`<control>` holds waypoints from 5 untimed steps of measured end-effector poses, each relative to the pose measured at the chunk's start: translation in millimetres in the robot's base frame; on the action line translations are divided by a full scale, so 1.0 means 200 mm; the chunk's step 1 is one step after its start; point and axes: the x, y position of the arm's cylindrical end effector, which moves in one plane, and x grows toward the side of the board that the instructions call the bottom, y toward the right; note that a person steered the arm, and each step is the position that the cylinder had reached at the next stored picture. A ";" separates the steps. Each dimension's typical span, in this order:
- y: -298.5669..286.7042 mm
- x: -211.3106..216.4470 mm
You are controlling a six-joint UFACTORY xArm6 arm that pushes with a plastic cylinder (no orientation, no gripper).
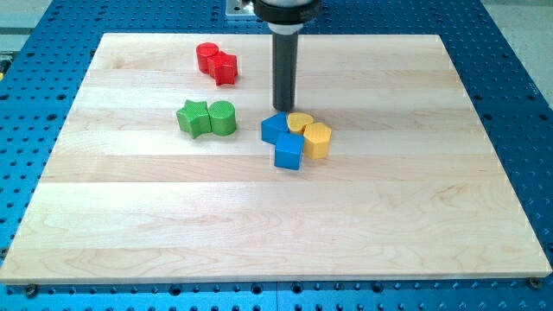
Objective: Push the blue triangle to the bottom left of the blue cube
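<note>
The wooden board (130, 225) lies on a blue perforated table (518, 104), and the dark rod comes down from the view's top centre. My tip (284, 109) sits just above, toward the view's top, a tight cluster of 4 blocks near the board's middle. There are no jaws here: the arm ends in a plain rod, so nothing opens, closes or is held; it can only push.

In that cluster, the blue triangle (275, 128) is the upper-left piece, right below my tip and apparently touching or almost touching it; the exact contact cannot be told from this view. The blue cube (289, 153) lies directly below it, touching it on the side toward the view's bottom. A yellow heart-like block (300, 122) sits at the triangle's right, and a yellow hexagonal block (317, 139) sits right of the cube, both pressed into the group.

Judged from this layout, the task is not yet done. The triangle stands at the cube's upper left, while the goal is the cube's lower left. What is left, as I read it, is to move the triangle toward the view's left, clear of the cube, then down past the cube's left side, without dragging the cube or the yellow blocks along.

Well apart at the view's upper left are 2 red blocks (216, 62) touching each other, and below them a green star (193, 117) touching a green cylinder (223, 117); none lies in the likely path.
</note>
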 end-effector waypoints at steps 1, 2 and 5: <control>0.11 0.14; 0.11 0.26; -0.07 0.17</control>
